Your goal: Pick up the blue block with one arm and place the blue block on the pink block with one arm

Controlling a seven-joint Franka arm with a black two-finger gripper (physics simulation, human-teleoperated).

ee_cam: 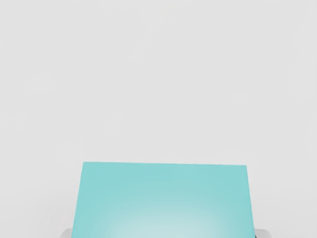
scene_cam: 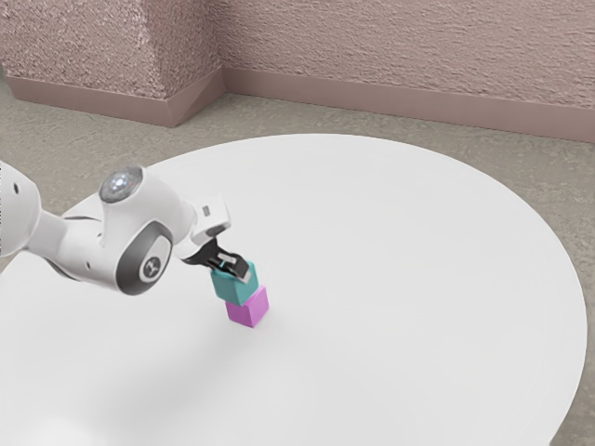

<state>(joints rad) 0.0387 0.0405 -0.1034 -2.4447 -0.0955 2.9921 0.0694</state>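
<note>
Bare rendered test room for a robot arm

A round white counter (scene_cam: 418, 232) stands on a speckled grey-beige floor (scene_cam: 112, 139). Behind it are rough pinkish walls (scene_cam: 418, 46) with a mauve baseboard (scene_cam: 418, 102) and one jutting corner. A white arm (scene_cam: 93, 246) reaches in over the counter's left edge, where it holds a plain blue block (scene_cam: 231, 286) over a pink block (scene_cam: 249, 308), like a lab setup.

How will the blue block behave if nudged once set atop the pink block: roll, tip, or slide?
The blue block has flat faces, so rolling seems unlikely. It appears offset over the pink block, so a sideways push might tip it off.
</note>
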